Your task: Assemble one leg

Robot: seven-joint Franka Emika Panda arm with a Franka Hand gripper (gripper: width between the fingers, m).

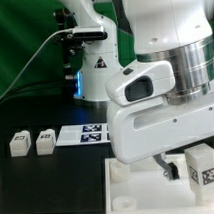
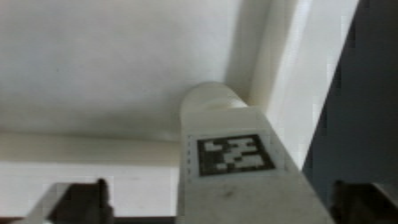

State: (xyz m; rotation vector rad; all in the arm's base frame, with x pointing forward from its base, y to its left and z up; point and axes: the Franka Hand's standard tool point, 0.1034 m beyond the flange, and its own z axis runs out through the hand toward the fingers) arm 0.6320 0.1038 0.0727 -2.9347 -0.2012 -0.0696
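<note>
On the exterior view's left, two small white spare legs (image 1: 18, 144) (image 1: 43, 142) sit side by side on the dark worktop (image 1: 48, 187), each showing a black-and-white tag, close together but not touching. Just to their right lies the marker board (image 1: 84, 135), flat on the worktop and apart from them. Further right, near the front, the wide white square base (image 1: 133, 189) rests on the worktop, and the bulky white Panda arm (image 1: 154, 88) leans over it, hiding most of what lies beneath. At the exterior view's far right a tagged white block (image 1: 202, 167) stands upright by the base, with a grey finger of the claw just beside it under the arm; the tagged block is the one between the fingers. The wrist view settles the rest: the leg (image 2: 228, 150) lies over the white surface of the base (image 2: 107, 70), its square tag facing the camera and its rounded end pointing away. The claw (image 2: 222, 205) straddles it with the fingers (image 2: 80, 200) spread apart, one on each side, and a clear gap shows between each finger and the leg, so nothing is clamped.
</note>
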